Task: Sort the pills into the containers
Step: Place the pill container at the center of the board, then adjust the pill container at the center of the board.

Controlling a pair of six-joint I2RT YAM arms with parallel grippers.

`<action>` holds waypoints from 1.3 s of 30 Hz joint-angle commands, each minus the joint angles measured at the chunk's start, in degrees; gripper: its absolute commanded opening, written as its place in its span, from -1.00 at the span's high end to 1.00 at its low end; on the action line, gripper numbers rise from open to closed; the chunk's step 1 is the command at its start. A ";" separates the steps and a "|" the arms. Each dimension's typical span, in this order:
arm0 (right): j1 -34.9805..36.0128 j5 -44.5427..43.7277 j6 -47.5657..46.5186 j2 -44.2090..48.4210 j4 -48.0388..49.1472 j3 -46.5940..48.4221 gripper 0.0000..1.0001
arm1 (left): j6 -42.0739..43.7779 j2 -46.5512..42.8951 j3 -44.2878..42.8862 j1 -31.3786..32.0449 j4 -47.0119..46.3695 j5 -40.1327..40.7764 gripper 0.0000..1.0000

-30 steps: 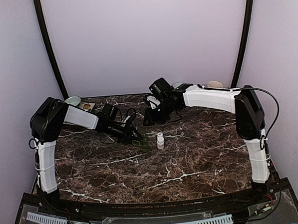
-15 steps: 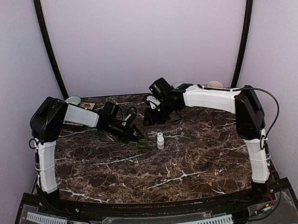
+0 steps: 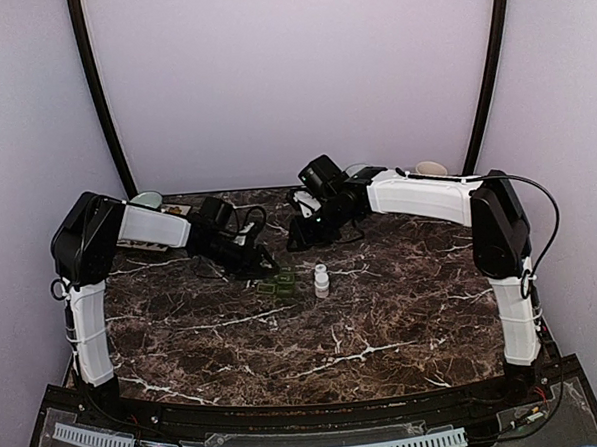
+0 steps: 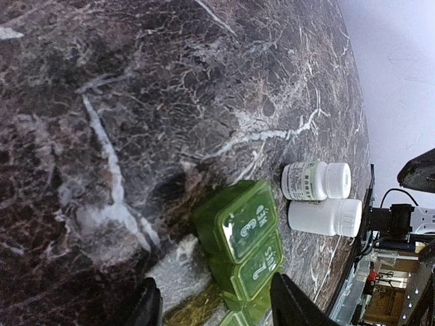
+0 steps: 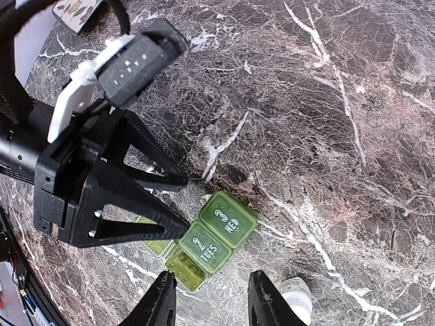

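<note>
L gripper (image 5: 187, 200) first: jaws spread, gripping nothing, tips low over the marble table (image 3: 384, 319). The green pill organizer (image 5: 212, 238) lies flat just off those tips, to the right and a touch nearer the arm bases. Its long axis runs slantwise across the gripper's reach, not in line w/ it. L arm looks the closer one. Count: one organizer, two lids readable, TUES and WED, other cells partly hidden. Next right, two white bottles side by side, a labelled bottle (image 4: 316, 180) and a plain bottle (image 4: 325, 216), caps on, near the organizer's end. R gripper (image 5: 211, 299) hangs above, fingers apart, nothing btwn them. No loose pills visible.
</note>
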State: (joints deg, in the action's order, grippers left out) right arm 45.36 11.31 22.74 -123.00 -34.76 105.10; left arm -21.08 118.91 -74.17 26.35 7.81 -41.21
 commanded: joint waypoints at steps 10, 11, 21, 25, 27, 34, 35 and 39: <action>-0.30 -6.65 -2.27 3.52 -0.26 -2.53 0.29 | 1.71 -8.23 -0.65 -0.51 4.13 9.02 0.14; -0.28 -7.43 -2.63 4.09 -0.68 -2.91 0.29 | 1.43 -8.98 -0.51 -0.52 4.13 9.75 0.14; -0.08 -13.90 -4.46 9.35 -3.61 -8.14 0.29 | -1.86 -19.17 5.58 0.40 2.47 15.63 0.16; 0.15 -15.90 -4.64 10.66 -4.37 -9.27 0.29 | -0.68 -18.66 5.59 1.51 3.53 16.17 0.27; 0.44 -17.08 -4.97 10.69 -5.42 -9.13 0.28 | -0.59 -17.75 5.34 1.85 3.57 15.84 0.31; 0.62 -19.47 -4.35 12.43 -6.02 -10.90 0.29 | 1.25 -11.84 0.66 2.38 6.56 18.25 0.52; 0.68 -19.76 -4.25 12.70 -6.01 -11.29 0.29 | 1.80 -10.67 -0.27 2.39 7.19 18.46 0.55; 0.65 -20.52 -4.29 12.90 -6.67 -11.93 0.29 | 2.75 -6.60 -3.40 2.38 9.19 19.07 0.66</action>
State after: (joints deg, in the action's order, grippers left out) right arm 45.76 -7.11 18.44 -112.73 -40.75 93.86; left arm -20.40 110.02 -74.22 28.67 13.52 -23.66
